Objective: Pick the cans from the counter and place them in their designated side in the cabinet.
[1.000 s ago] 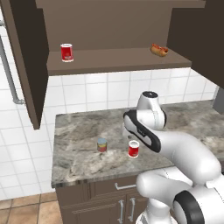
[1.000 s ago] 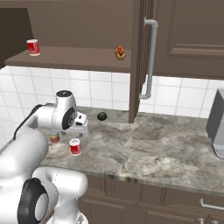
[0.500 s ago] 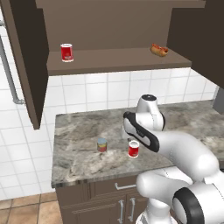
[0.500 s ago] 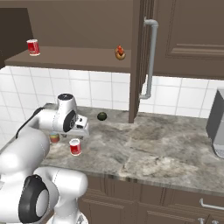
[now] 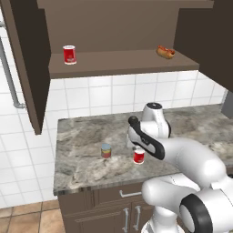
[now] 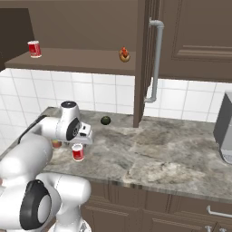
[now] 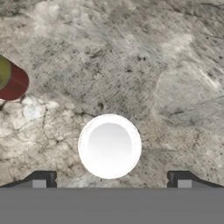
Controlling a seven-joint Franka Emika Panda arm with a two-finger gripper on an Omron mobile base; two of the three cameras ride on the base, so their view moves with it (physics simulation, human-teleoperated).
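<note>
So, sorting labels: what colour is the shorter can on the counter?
Blue-grey top, orange-red lower band; clearest in the left base view.

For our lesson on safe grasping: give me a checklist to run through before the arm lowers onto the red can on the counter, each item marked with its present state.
1. Tool open wide: ok.
2. Red white-topped can centred between the fingertips: ok.
3. That can upright on the grey marbled stone counter: ok.
4. Short blue-topped can apart from it: ok.
5. Dark brown cabinet shelf open, with bare space: ok.
6. Tool height above the can: cannot tell.
</note>
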